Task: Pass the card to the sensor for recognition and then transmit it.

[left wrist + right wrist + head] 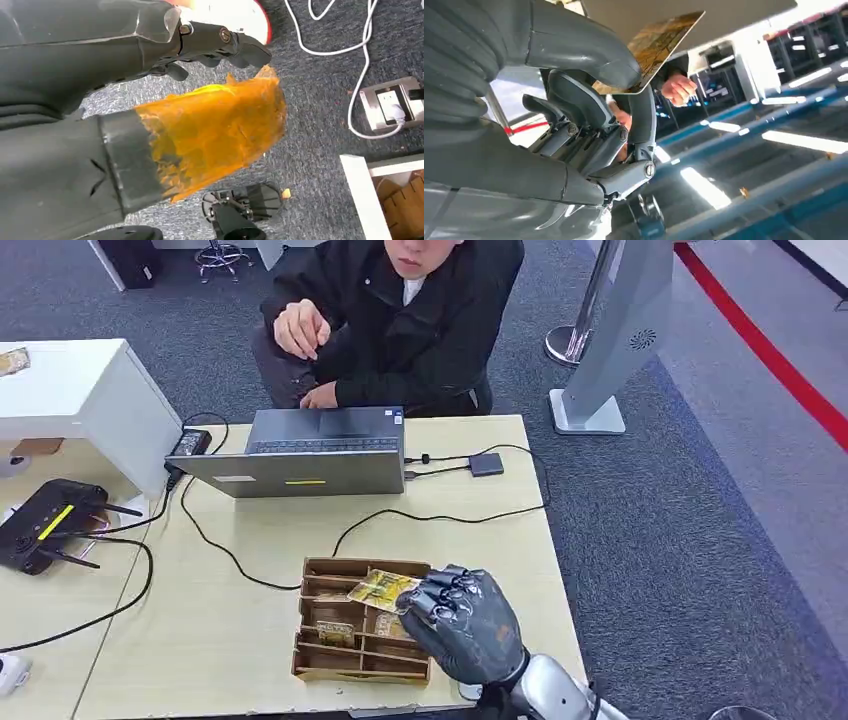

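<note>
Fingers of right hand (thumb beneath) pinching card, above tray

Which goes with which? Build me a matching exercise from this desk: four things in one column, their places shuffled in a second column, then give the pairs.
Things
1. card
2. laptop
3. small dark box
4. cardboard tray

Places
A. on the table near its front edge, just below the right hand
B. at the table's far edge, in front of the seated person
C. held in the right hand, above the tray
D. on the table to the right of the laptop, at the end of a cable

Pairs: 1-C, 2-B, 3-D, 4-A
</note>
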You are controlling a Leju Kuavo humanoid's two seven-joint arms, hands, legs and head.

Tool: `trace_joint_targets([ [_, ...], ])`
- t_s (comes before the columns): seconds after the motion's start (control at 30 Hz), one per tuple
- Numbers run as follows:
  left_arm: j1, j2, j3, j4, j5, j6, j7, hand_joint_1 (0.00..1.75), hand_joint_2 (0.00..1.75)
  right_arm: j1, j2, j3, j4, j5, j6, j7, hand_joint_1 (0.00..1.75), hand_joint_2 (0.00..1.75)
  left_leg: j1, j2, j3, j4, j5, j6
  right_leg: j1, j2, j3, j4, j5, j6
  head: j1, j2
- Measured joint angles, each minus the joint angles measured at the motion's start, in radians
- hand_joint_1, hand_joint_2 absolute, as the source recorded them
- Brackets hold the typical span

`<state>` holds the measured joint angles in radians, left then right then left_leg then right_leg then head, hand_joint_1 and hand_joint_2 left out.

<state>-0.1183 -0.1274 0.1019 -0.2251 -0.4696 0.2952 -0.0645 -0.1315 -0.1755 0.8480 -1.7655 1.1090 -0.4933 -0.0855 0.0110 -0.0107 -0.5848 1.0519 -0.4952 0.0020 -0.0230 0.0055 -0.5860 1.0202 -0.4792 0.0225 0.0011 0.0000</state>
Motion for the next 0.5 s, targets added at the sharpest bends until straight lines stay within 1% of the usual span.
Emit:
trace_joint_targets([
  [0.23, 0.007, 0.000, 0.008, 0.000, 0.000, 0.002, 0.000, 0.00, 0.00, 0.003, -0.008, -0.017, -0.033, 0.021, -0.032, -0.002, 1.75, 1.75, 0.000, 0.000, 0.000, 0.000, 0.000, 0.000, 0.000, 0.000, 0.000, 0.000, 0.000, 0.000, 0.000, 0.000],
  [0.5, 0.007, 0.000, 0.014, 0.000, -0.007, 0.004, 0.000, 0.00, 0.00, -0.019, -0.009, -0.062, -0.050, 0.064, -0.036, 0.043, 1.75, 1.75, 0.000, 0.000, 0.000, 0.000, 0.000, 0.000, 0.000, 0.000, 0.000, 0.000, 0.000, 0.000, 0.000, 0.000],
])
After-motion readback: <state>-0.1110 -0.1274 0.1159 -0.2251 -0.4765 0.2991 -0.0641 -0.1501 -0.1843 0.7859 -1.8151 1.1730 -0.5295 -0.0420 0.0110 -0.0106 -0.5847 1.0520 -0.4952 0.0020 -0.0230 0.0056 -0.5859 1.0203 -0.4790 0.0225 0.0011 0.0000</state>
